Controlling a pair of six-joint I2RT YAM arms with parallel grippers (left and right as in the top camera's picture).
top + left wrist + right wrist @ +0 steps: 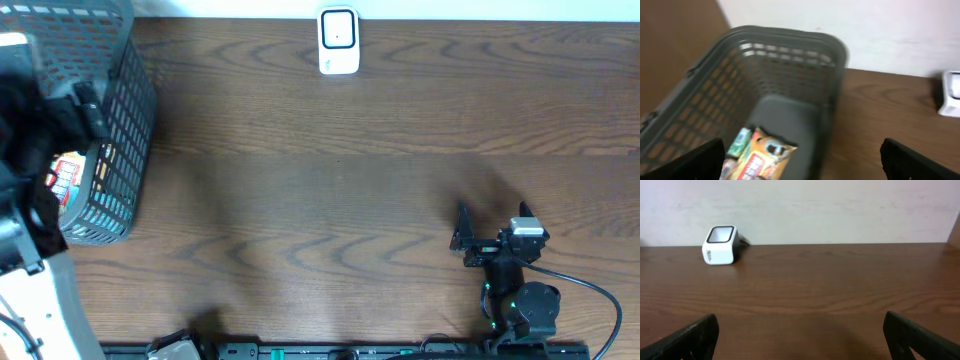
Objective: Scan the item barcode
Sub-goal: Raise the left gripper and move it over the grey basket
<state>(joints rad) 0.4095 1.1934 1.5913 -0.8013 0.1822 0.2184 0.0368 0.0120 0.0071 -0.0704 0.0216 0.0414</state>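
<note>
Wide-spread left tool (802, 145) overlooks basket (790, 60) packets (757, 157); right wrist sees scanner (720, 245).

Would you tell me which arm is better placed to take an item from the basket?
Left: the left gripper, open, hangs above the basket and its packet; the right gripper sits far across the table.

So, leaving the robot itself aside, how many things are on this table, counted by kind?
Grey basket: 1
White scanner: 1
Snack packets in the basket: 2 visible, blurred, maybe more hidden
Total: 4 visible
</note>
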